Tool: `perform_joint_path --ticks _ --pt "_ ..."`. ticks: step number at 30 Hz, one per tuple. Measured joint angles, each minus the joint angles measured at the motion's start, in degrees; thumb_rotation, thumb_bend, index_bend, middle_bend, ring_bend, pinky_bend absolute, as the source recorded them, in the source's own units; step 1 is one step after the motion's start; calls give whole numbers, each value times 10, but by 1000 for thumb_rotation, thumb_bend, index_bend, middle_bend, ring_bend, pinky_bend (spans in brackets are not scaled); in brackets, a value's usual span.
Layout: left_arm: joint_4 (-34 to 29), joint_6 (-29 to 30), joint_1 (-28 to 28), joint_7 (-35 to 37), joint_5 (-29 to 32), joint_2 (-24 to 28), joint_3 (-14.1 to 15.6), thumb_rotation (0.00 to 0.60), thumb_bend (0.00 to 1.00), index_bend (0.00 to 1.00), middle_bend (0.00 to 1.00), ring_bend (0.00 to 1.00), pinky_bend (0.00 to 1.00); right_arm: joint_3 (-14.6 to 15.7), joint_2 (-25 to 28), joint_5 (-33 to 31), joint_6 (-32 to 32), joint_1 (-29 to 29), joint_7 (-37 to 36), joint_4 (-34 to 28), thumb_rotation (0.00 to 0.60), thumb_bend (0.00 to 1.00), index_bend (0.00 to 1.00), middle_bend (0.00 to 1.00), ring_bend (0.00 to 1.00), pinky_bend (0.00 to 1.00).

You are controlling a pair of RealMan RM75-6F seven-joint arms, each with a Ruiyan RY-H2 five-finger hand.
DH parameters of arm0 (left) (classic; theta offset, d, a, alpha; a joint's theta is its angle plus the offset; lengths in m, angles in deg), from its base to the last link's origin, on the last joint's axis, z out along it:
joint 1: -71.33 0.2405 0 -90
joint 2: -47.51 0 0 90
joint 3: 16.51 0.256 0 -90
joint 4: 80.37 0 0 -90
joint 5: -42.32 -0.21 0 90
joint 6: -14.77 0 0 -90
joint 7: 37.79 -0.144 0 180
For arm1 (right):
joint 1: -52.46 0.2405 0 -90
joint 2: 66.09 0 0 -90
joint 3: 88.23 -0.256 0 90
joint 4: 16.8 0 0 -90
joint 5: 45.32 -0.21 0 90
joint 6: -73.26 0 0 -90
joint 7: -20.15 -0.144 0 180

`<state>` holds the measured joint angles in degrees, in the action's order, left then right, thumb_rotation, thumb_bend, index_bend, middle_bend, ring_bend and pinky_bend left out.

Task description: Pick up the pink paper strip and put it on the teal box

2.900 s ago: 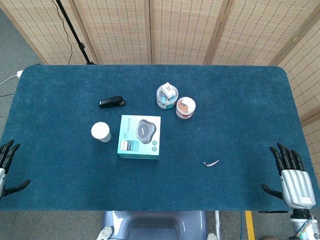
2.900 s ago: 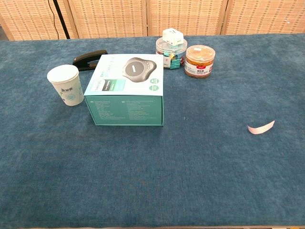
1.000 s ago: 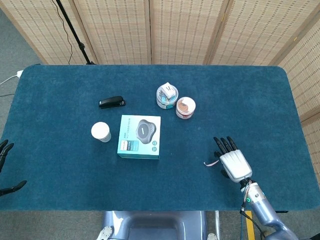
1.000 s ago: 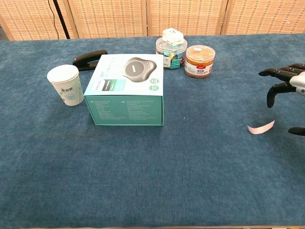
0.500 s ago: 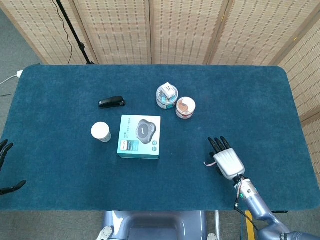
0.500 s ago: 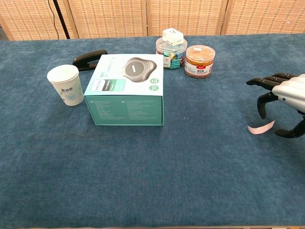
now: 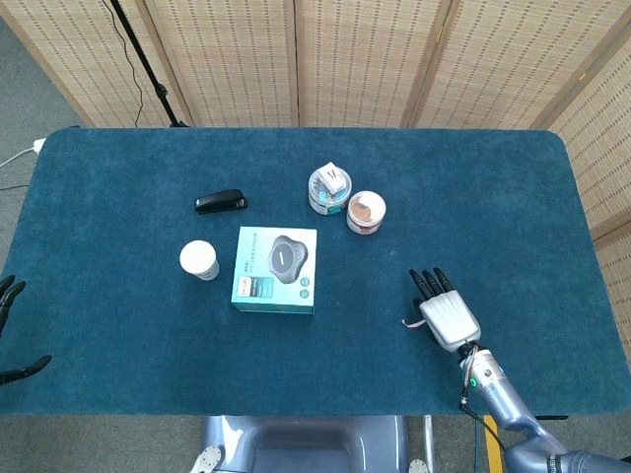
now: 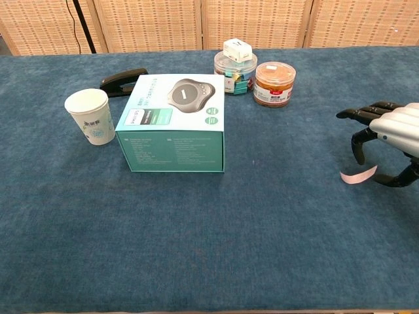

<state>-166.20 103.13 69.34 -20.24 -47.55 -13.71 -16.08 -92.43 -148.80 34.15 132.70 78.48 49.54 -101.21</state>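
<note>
The pink paper strip (image 8: 358, 174) lies curled on the blue cloth at the right; in the head view only its left end (image 7: 409, 322) shows from under my right hand. My right hand (image 7: 447, 313) (image 8: 387, 133) hovers just over the strip, fingers spread and arched downward, thumb curved beside the strip, holding nothing. The teal box (image 7: 275, 268) (image 8: 174, 124) sits left of centre, flat, a grey speaker pictured on its lid. Only the dark fingertips of my left hand (image 7: 10, 330) show at the table's left edge, apart and empty.
A white paper cup (image 7: 199, 260) (image 8: 90, 116) stands left of the box. A black stapler (image 7: 220, 201) (image 8: 122, 80) lies behind it. Two round jars (image 7: 366, 212) (image 8: 274, 83) stand behind the box to the right, one of them (image 8: 234, 63) topped by a small white box.
My right hand came in from the table's right front corner to hover over the pink strip, then lowered slightly with the thumb curling in. The left hand drew back a little at the left edge.
</note>
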Motion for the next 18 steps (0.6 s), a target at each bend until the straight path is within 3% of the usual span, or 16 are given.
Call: perform_joint_path --ticks 18 --pt "0 -2 0 1 1 0 0 600 0 0 0 0 0 8 -16 -8 -3 11 -17 27 600 414 509 0 0 0"
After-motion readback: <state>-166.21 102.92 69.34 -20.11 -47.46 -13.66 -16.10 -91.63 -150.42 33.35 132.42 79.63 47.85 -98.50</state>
